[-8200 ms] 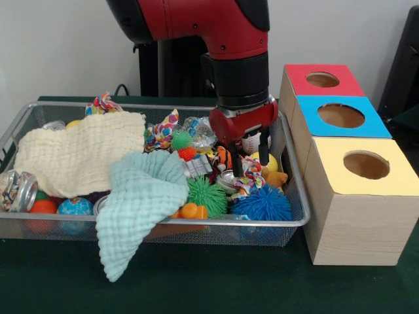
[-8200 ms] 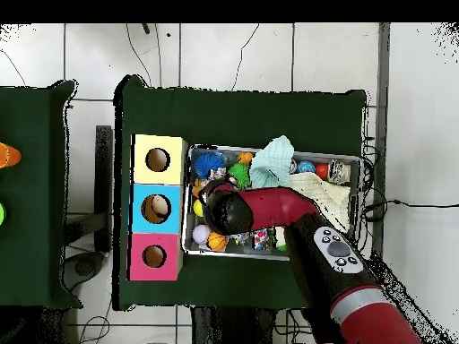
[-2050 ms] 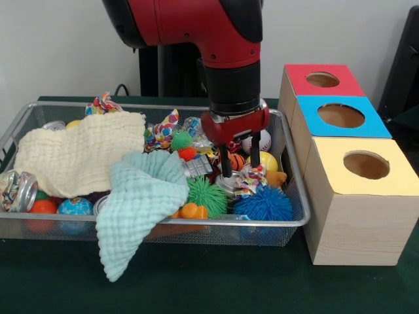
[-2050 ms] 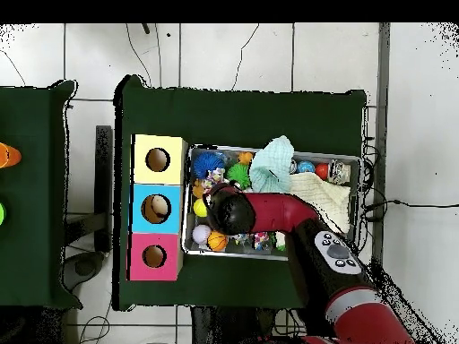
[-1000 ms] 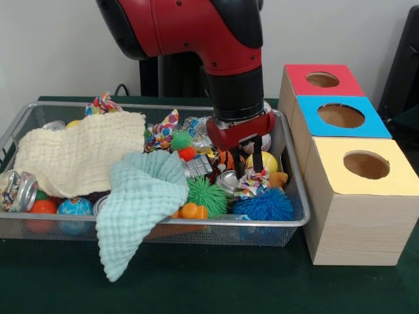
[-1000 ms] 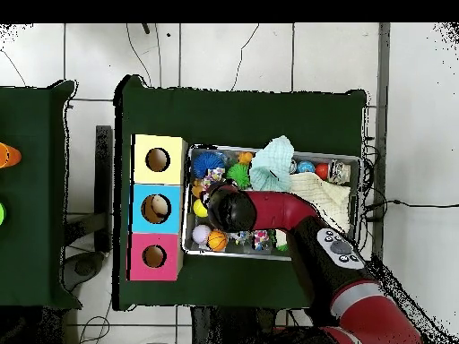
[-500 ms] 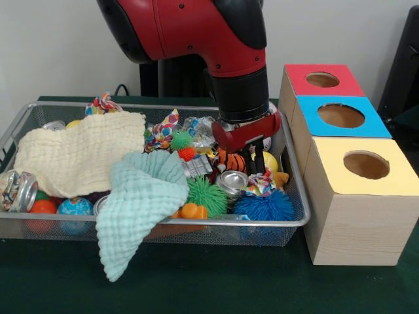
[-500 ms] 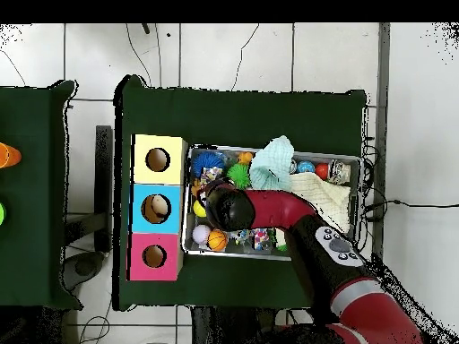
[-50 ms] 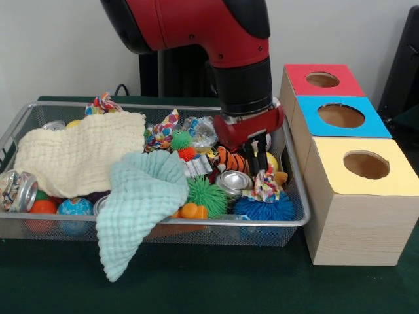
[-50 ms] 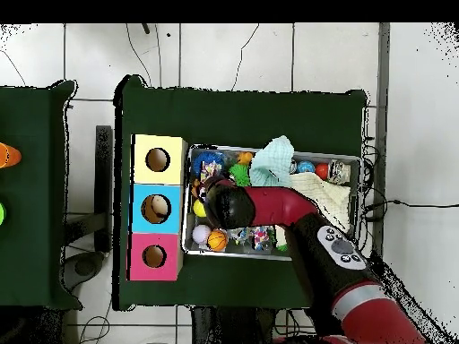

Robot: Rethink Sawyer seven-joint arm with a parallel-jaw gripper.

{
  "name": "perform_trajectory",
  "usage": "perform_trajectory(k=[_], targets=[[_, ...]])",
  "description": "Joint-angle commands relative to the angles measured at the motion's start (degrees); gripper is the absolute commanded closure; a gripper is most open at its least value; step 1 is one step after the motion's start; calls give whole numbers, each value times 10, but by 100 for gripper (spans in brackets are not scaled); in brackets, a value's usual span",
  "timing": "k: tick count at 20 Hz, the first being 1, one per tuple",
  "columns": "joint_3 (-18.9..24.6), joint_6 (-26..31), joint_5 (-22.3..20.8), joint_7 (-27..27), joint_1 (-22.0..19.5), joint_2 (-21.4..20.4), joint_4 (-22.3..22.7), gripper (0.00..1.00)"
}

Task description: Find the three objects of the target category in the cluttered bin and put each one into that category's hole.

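The gripper (image 9: 258,162) hangs low over the wire bin (image 9: 293,196), at the end nearest the three-hole box (image 9: 350,196). Its fingers (image 9: 262,156) are pinched on a knotted, multicoloured rope toy (image 9: 267,187), which still rests on the blue spiky ball (image 9: 264,207) and beside the silver can (image 9: 234,181). The toy is not yet clear of the pile or above the bin's rim.

As for progress, nothing can be seen inside the red, blue or yellow holes from the front; in the overhead view the blue hole (image 10: 157,209) shows something pale, but what it is cannot be told. So this looks like the grasp stage of one pick, with the lift, the carry to a hole and the release left to do. Another rope toy (image 9: 103,103) lies at the bin's far corner from the box, and one more (image 9: 162,131) beside the cream cloth (image 9: 78,159).

Against half a second ago, the gripper has shifted slightly toward the box, and the rope toy still rests on the ball.
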Motion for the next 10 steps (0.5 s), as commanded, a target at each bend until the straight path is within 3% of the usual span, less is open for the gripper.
perform_trajectory(k=[1,10], targets=[[24,99,38,56,4,-92,-7,100],[24,104,53,53,-2,-115,8,100]])
